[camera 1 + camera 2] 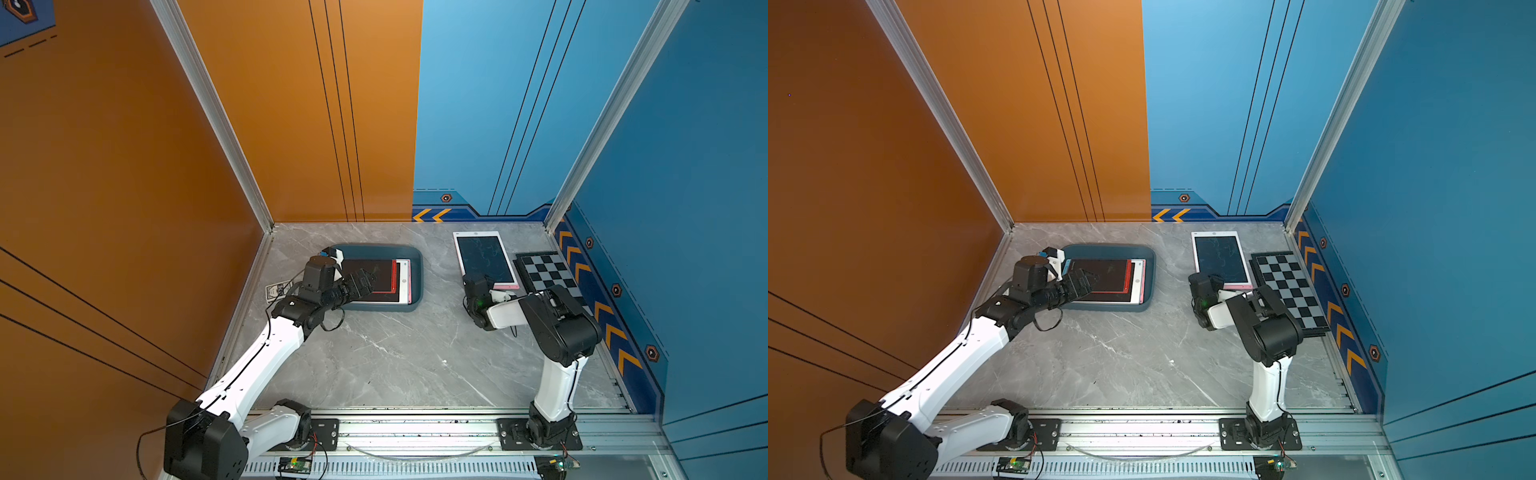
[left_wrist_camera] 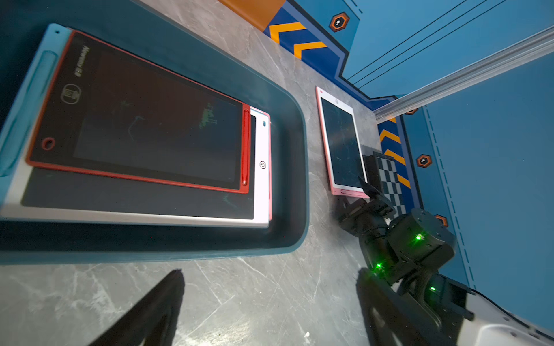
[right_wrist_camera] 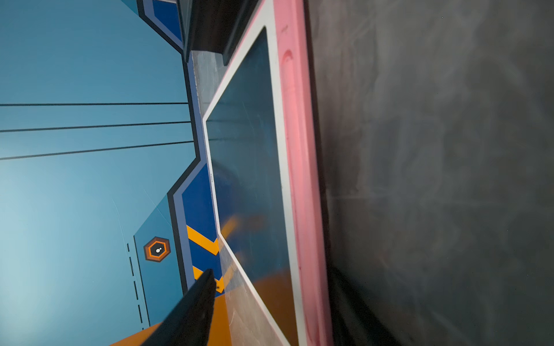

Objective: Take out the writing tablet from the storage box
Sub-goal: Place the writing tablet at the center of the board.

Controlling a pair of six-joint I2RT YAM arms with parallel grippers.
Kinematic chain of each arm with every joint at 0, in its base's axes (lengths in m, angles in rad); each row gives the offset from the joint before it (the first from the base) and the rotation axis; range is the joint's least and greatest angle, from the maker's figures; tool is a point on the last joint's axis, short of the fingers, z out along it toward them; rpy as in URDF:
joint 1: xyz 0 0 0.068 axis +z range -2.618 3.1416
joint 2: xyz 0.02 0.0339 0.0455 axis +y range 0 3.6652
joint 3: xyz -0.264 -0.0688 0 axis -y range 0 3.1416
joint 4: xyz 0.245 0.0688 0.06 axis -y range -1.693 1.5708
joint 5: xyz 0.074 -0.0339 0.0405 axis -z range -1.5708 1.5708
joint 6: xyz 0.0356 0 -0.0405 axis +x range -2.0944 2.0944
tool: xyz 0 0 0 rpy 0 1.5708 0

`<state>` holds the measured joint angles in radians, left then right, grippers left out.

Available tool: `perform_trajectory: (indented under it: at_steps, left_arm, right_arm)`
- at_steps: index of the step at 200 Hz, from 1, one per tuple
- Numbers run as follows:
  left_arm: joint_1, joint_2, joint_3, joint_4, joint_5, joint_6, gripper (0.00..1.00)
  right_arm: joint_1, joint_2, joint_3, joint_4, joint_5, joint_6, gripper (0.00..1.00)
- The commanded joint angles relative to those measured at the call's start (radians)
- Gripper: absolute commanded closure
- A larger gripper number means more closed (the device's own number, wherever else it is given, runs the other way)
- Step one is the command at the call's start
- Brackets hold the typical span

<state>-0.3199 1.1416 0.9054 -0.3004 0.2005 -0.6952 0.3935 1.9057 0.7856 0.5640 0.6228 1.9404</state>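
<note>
**Pink tablet outside the box**

The pink writing tablet [image 1: 486, 259] lay flat on the surface between the storage box [image 1: 417, 270] and the chequered board [image 1: 548, 274], its long axis pointing at the back wall. The right end effector [image 1: 478, 280] straddled its near corner, jaws apart, the lower one blurred. In the box, a red-framed tablet [image 2: 144, 119] lay crosswise, covering most of the stack beneath. The left end effector [image 1: 365, 281] hung spread wide by the box's near side.

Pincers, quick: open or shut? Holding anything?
Left pincer: open, holding nothing.
Right pincer: open, astride the edge of the pink-framed rectangular writing tablet, not gripping it.
</note>
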Motion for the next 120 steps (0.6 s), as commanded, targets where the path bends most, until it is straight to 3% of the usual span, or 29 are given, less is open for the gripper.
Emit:
perform_trajectory:
  at_steps: [1,23,39,62,83,120]
  left_arm:
    - [0.022,0.009,0.032,-0.082,-0.063,0.064,0.08]
    - [0.041,0.019,0.042,-0.116,-0.09,0.09,0.07]
    - [0.052,0.035,0.055,-0.145,-0.109,0.109,0.07]
    - [0.066,0.076,0.082,-0.189,-0.137,0.141,0.06]
    - [0.081,0.131,0.107,-0.213,-0.17,0.168,0.06]
    - [0.111,0.247,0.195,-0.252,-0.235,0.23,0.03]
  right_arm:
    - [0.023,-0.044,0.003,-0.152,-0.032,-0.011,0.31]
    - [0.034,-0.099,0.006,-0.236,-0.035,-0.056,0.29]
    - [0.039,-0.152,0.059,-0.424,-0.059,-0.151,0.3]
    - [0.096,-0.225,0.106,-0.607,0.023,-0.281,0.29]
    - [0.135,-0.274,0.092,-0.581,0.04,-0.407,0.29]
    - [0.166,-0.294,0.123,-0.427,-0.105,-0.802,0.29]
